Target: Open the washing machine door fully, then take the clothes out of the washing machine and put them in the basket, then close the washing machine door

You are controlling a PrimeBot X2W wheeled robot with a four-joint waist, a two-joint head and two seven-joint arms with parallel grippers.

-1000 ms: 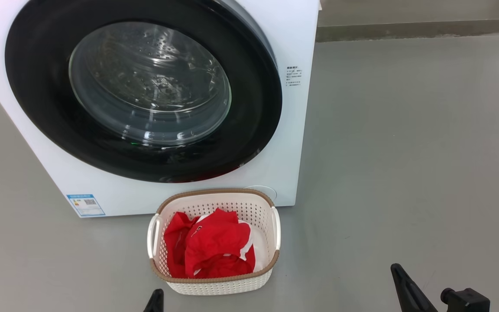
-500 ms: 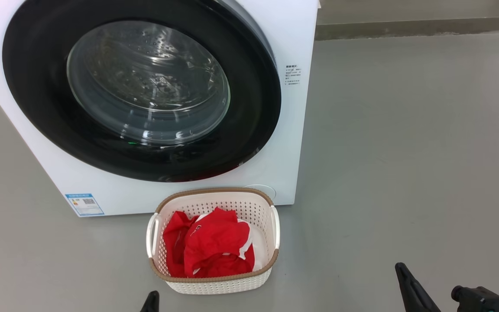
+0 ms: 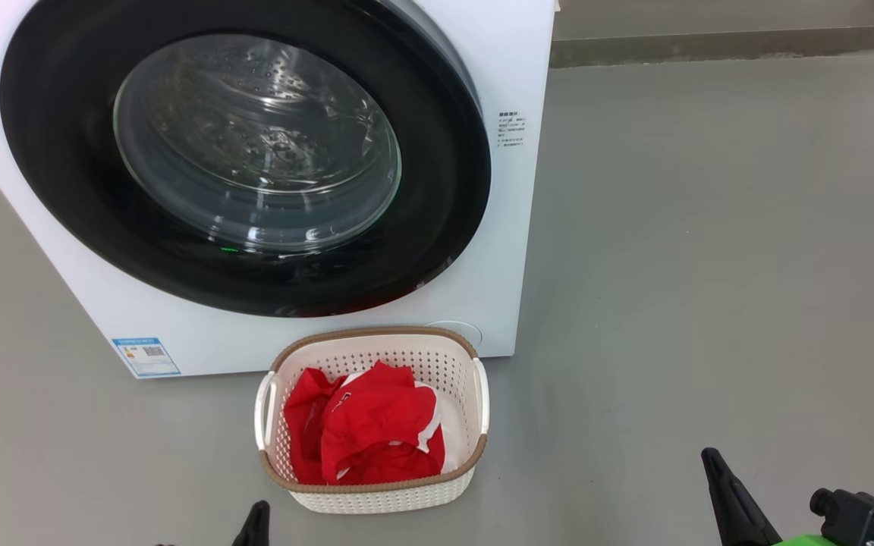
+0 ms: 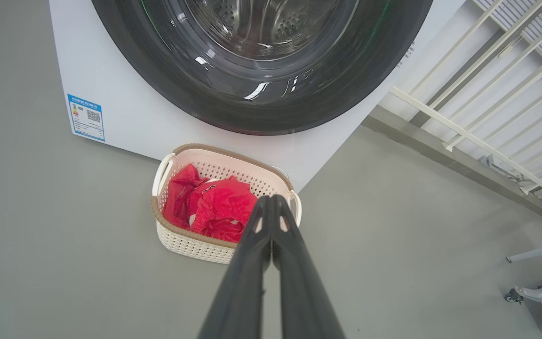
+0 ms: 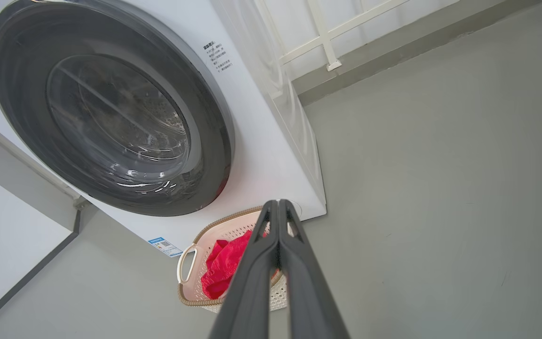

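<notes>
Left pincer (image 4: 271, 197) and right pincer (image 5: 278, 202) both pressed together, holding nothing
My fingers meet tip to tip on each arm, high above the grey floor (image 3: 710, 265). Seen from my head, the left tip sits at 7 o'clock of the basket (image 3: 376, 334), near it, and the right at 4 o'clock, well apart. The clothes (image 3: 376, 432), red with white trim, lie heaped inside the basket, which stands just before the washing machine (image 3: 517, 227), at 6 o'clock of the washing machine door (image 3: 437, 189). That door lies flat against the white front, steel drum visible through its glass. A blue label (image 3: 146, 356) sits at 10 o'clock of the basket
</notes>
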